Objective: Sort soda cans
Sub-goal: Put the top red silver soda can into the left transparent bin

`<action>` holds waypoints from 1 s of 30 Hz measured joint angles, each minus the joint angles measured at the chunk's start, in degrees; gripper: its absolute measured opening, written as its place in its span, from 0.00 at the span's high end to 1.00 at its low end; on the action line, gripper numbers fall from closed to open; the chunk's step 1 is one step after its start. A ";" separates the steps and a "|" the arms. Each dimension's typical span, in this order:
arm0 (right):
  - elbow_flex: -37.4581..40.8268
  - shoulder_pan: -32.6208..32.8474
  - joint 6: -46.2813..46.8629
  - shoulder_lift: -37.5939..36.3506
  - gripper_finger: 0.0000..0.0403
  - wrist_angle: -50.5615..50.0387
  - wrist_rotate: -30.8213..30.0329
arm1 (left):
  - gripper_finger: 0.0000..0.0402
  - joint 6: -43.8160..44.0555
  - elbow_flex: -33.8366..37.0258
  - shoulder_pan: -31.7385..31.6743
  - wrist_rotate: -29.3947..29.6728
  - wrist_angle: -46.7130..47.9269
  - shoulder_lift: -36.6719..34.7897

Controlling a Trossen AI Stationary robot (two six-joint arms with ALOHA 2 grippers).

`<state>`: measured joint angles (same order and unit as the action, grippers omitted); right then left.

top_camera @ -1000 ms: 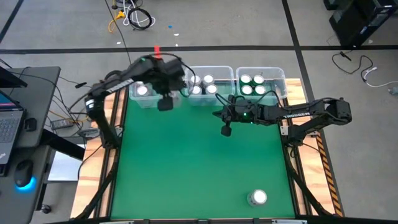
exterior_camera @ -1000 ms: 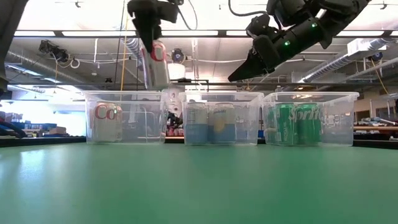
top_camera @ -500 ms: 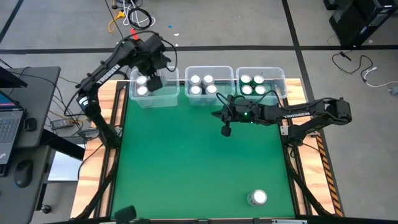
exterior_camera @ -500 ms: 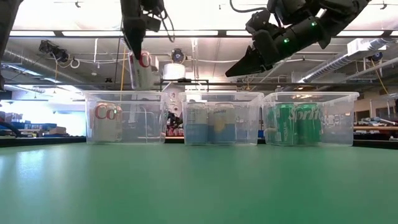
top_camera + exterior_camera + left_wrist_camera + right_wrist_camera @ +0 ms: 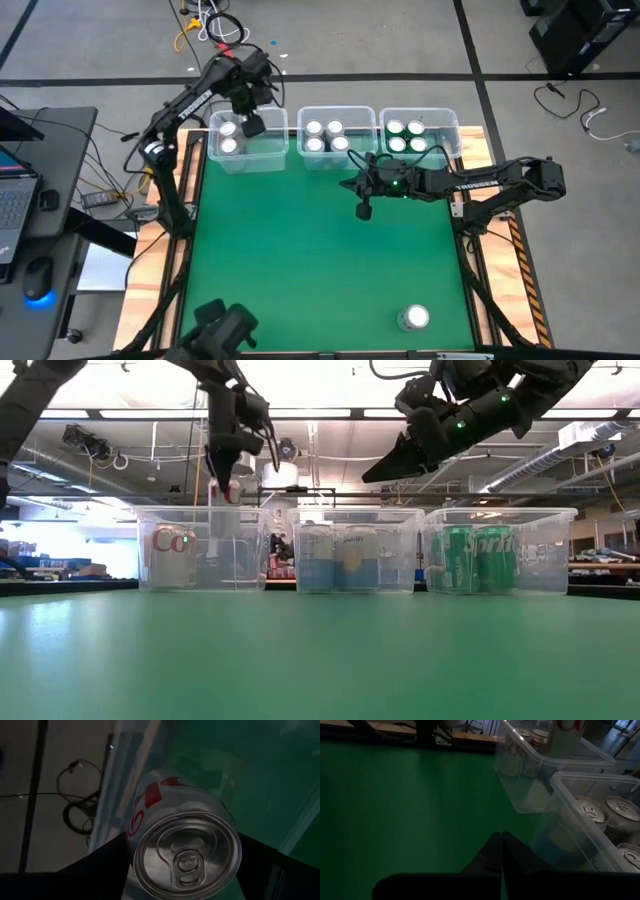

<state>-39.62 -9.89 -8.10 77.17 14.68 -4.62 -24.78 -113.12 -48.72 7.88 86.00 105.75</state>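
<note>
My left gripper (image 5: 250,120) is shut on a silver can with red lettering (image 5: 185,852) and hangs over the far right part of the left clear bin (image 5: 262,158). In the low view this can (image 5: 231,491) sits just above the bin's rim. My right gripper (image 5: 365,207) is shut and empty, up in the air in front of the middle bin (image 5: 336,162). Silver-topped cans stand in the middle bin, green cans (image 5: 478,558) in the right bin (image 5: 452,128), and a red-lettered can (image 5: 172,556) in the left bin. One can (image 5: 414,318) stands alone near the table's near right corner. My left gripper pinches the can between its two fingers (image 5: 102,865), one on each side of the body just below the top rim (image 5: 136,822). The fingers come from above, pointing down, and the shiny top faces the wrist. The can hangs clear below them, about upright, over the left bin.
The three bins stand in a row along the far edge, with green table (image 5: 300,260) open in front of them. A desk with a laptop (image 5: 15,205) stands to the left of the table. A dark object (image 5: 225,330) shows at the near edge.
My left gripper carried the can from in front of the gap between the left and middle bins toward the far left, over the left bin. It turned on the way, then came down toward the bin's rim. A dark object moved in at the near edge.
</note>
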 joint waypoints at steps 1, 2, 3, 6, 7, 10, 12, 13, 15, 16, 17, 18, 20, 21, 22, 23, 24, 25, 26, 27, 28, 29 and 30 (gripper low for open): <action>0.00 0.00 0.00 0.00 1.00 0.00 0.00 | 0.28 -0.56 0.00 -0.03 0.19 0.27 0.86; 0.00 0.00 0.08 0.00 1.00 0.02 0.00 | 0.28 -0.82 0.00 -0.10 0.47 0.41 1.64; 0.00 0.00 0.42 0.00 1.00 0.06 0.00 | 0.28 -1.58 0.00 -0.35 0.71 0.29 2.26; 0.00 0.00 0.81 0.00 1.00 0.09 0.03 | 0.28 -3.00 0.00 -1.16 1.43 -0.08 4.15; 0.00 0.00 0.84 0.00 1.00 0.09 0.04 | 0.28 -3.21 0.00 -1.41 1.45 -0.21 4.63; 0.00 0.00 1.40 0.00 1.00 0.07 0.32 | 0.28 -3.29 0.02 -2.23 1.43 -0.39 5.75; 0.00 0.06 1.92 0.00 1.00 0.04 0.41 | 0.28 -3.23 0.02 -2.73 1.11 -0.51 6.61; 0.00 0.15 1.92 0.00 1.00 -0.06 0.42 | 0.28 -3.23 0.02 -2.94 0.89 -0.51 7.08; 0.00 0.48 1.95 0.00 1.00 -0.17 0.42 | 0.28 -3.29 0.04 -3.15 0.20 -0.59 7.75; 0.02 0.73 1.95 0.00 1.00 -0.17 0.42 | 0.28 -3.35 0.04 -3.13 0.09 -0.74 8.05; 0.01 0.97 1.95 0.00 1.00 -0.15 0.42 | 0.28 -3.34 0.04 -3.10 0.06 -0.96 8.33; 0.02 1.26 1.97 0.00 1.00 -0.16 0.42 | 0.28 -3.44 0.04 -3.09 0.07 -1.19 8.65; 0.02 1.78 1.96 0.00 1.00 -0.17 0.42 | 0.28 -3.62 0.06 -3.19 -0.04 -1.76 9.15; 0.02 2.02 1.97 0.00 1.00 -0.15 0.42 | 0.28 -3.62 0.11 -3.31 -0.37 -2.12 9.18; 0.02 2.26 1.97 0.00 1.00 -0.15 0.42 | 0.28 -3.62 0.22 -3.42 -0.85 -2.54 9.18; 0.02 2.41 1.97 0.00 1.00 -0.15 0.42 | 0.28 -3.70 0.77 -3.46 -1.28 -3.28 9.03; 0.02 2.55 1.97 0.00 1.00 -0.15 0.42 | 0.28 -3.76 1.30 -3.48 -1.56 -3.64 9.03; 0.02 2.67 1.97 0.00 1.00 -0.15 0.42 | 0.28 -3.76 1.95 -3.50 -1.57 -3.99 9.03; 0.02 2.71 1.97 0.00 1.00 -0.13 0.42 | 0.28 -3.81 2.78 -3.58 -1.57 -4.42 9.05; 0.02 2.71 1.97 0.00 1.00 -0.15 0.42 | 0.28 -3.88 3.73 -3.63 -1.57 -5.05 9.05; 0.02 2.71 1.99 0.00 1.00 -0.15 0.42 | 0.28 -3.91 4.78 -3.74 -1.56 -5.87 9.05; 0.02 2.71 1.99 0.00 1.00 -0.15 0.42 | 0.28 -3.93 5.79 -3.82 -1.53 -6.47 9.05; 0.02 2.71 1.99 0.00 1.00 -0.15 0.42 | 0.28 -3.93 6.81 -3.83 -1.27 -7.09 9.06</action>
<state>-39.59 -7.18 -6.11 77.17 14.52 -4.21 -28.71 -106.31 -52.56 6.61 78.91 114.81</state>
